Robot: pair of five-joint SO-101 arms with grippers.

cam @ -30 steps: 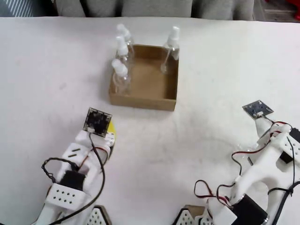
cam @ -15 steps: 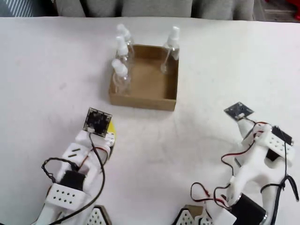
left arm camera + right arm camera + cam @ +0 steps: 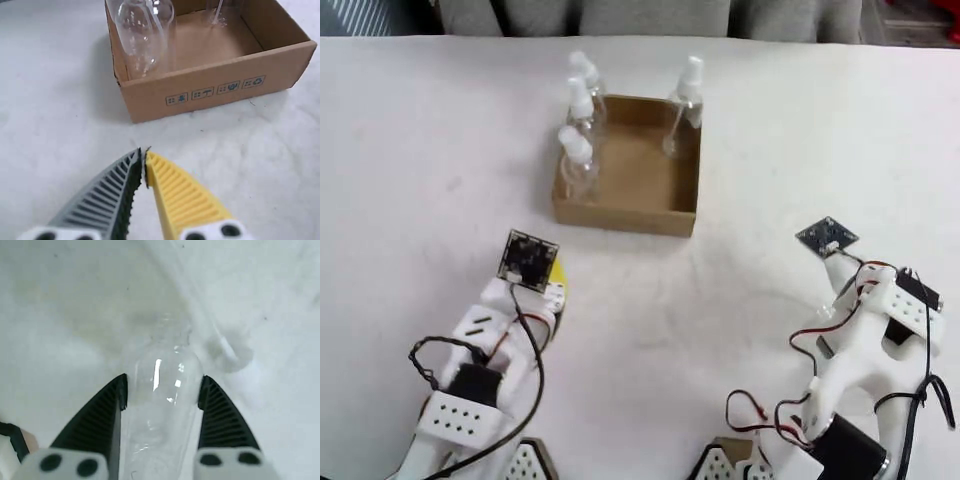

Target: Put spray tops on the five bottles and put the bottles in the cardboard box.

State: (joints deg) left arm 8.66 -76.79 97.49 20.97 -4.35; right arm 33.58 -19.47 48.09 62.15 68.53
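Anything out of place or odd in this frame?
Nothing is spilled or damaged. One oddity: the bottle held in the right gripper seems to have a bare neck with no spray top, while the four bottles standing in the cardboard box all wear theirs.

The left arm (image 3: pixel 485 345) sits at 7 o'clock, left gripper (image 3: pixel 143 152) pinched tight. The right arm (image 3: pixel 860 340) sits at 4 o'clock, right gripper (image 3: pixel 163 380) hugging a clear bottle (image 3: pixel 160 415).
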